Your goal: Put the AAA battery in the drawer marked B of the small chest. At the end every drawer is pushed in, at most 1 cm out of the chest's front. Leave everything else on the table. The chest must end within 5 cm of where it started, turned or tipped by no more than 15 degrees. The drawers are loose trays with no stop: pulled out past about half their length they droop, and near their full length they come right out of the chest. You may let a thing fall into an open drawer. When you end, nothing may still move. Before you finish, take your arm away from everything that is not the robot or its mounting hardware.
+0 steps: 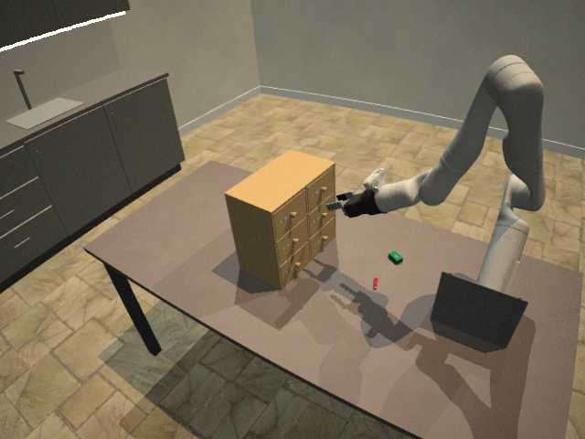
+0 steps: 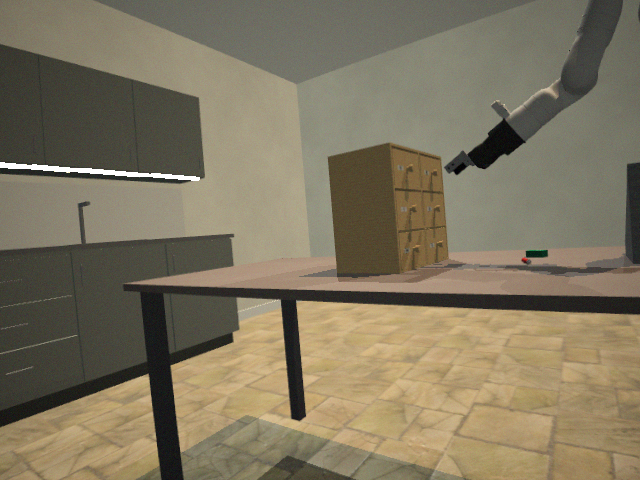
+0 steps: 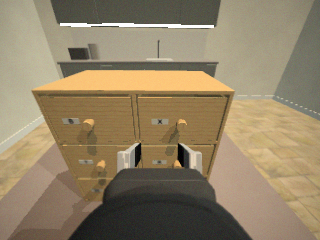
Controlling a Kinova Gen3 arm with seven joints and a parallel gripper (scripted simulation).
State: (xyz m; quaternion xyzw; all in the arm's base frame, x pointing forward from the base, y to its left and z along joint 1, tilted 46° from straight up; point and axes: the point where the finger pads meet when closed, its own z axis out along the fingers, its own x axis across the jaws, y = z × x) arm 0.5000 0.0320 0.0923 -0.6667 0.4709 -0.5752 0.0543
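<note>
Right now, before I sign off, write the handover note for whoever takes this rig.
End effector: open, fingers free, in front of the chest's upper drawers.
Battery: the small red cylinder, presumably the AAA, lies on the table in front of the chest, near a green block.
Done: nothing yet; all six drawers look pushed in.
Left: confirm which label reads B (too blurred for me), open that drawer short of half its length, drop the battery in, push it shut. Leave the green block.
</note>
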